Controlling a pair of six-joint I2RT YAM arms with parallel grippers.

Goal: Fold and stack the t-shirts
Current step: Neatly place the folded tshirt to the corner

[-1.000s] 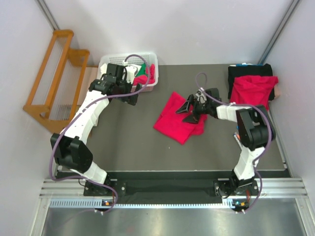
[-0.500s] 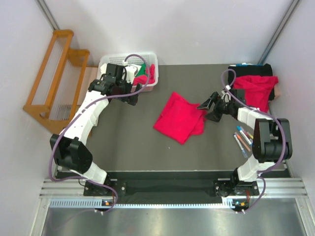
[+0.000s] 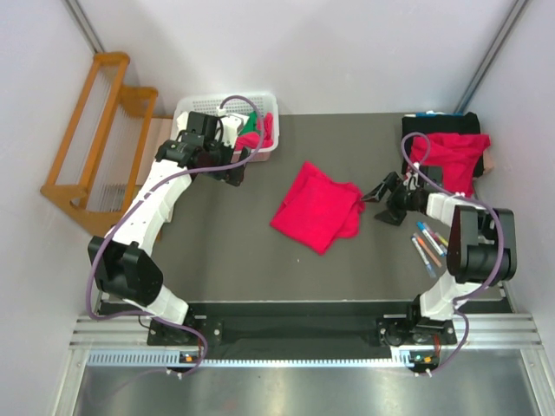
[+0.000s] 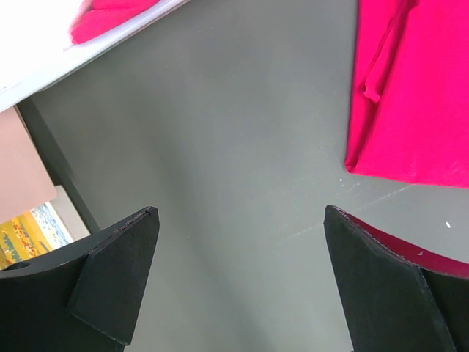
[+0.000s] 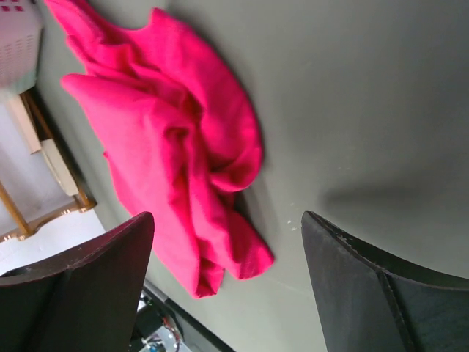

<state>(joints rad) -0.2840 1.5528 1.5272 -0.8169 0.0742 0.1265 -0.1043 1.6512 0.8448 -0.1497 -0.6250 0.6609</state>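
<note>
One t-shirt point(image 3: 316, 208) is lying roughly folded mid-frame, unstacked, while I'm seeing left gripper point(image 4: 240, 214) and right gripper point(image 5: 227, 218) released, empty.

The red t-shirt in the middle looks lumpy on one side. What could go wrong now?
1. The red t-shirt is bunched at the edge nearest the open right gripper. A pinch there may catch only one layer and drag the fold apart.
2. Some markers lie close beside the right arm. A swing of that arm could sweep them away.
</note>
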